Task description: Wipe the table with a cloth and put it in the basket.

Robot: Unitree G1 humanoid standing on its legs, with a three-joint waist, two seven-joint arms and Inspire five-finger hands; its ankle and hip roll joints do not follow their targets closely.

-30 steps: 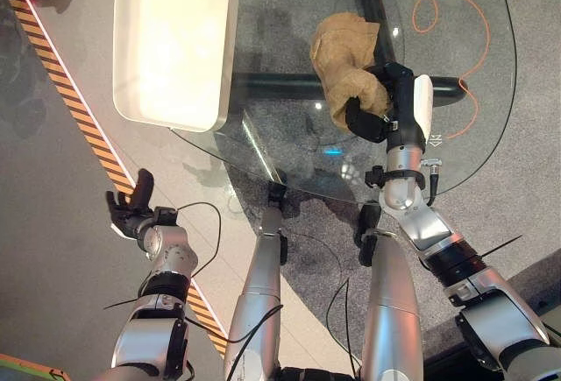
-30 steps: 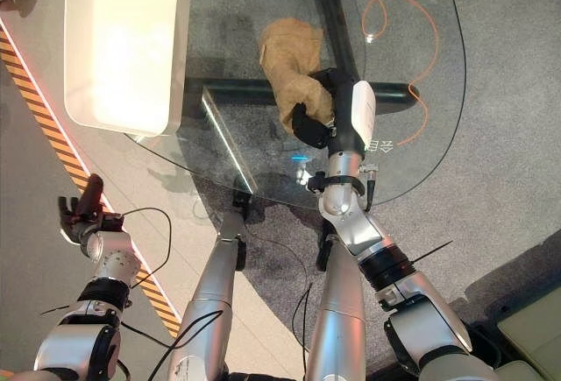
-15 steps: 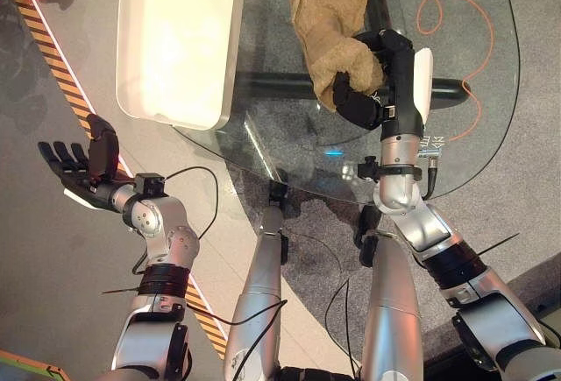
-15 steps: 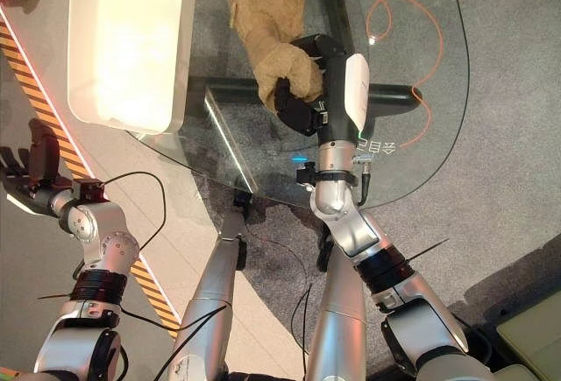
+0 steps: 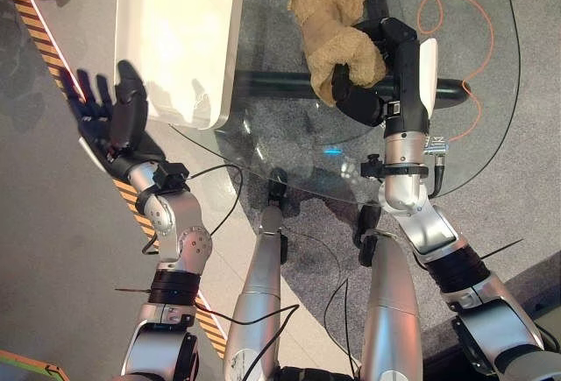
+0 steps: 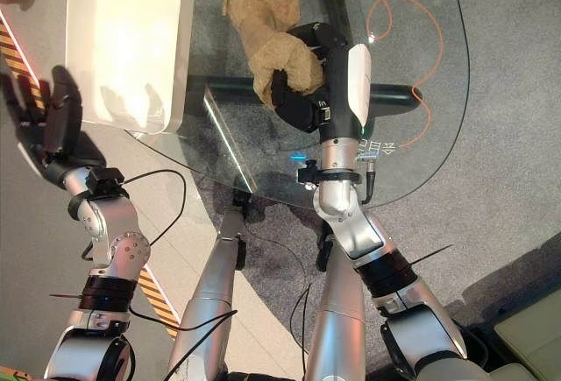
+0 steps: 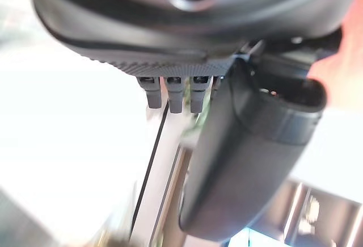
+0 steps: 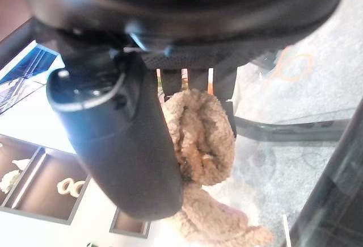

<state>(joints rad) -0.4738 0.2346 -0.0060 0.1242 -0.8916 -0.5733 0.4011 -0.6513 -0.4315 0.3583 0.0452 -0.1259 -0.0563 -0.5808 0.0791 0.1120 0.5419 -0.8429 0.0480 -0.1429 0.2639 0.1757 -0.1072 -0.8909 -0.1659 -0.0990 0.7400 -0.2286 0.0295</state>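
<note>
Desk editor: Left eye view first — where is the cloth?

Photographer: Held up above the glass desk. The tan cloth is bunched and stretched away from the robot, its near end gripped by the right hand, whose dark fingers curl round the bundle. The right wrist view confirms it: the fingers and thumb close on the fluffy fabric, with more of it hanging above the glass beyond.

Desk editor: And the basket?

Photographer: The white basket sits on the desk's left part, well to the left of the cloth, its near corner at the glass edge.

Desk editor: The other hand?

Photographer: The left hand is raised off the desk, just beside the basket's near left corner, over the floor with its striped tape. Its fingers are spread straight, holding nothing.

Desk editor: Anything else on the desk?

Photographer: An orange cord loops beneath the glass at the right.
</note>
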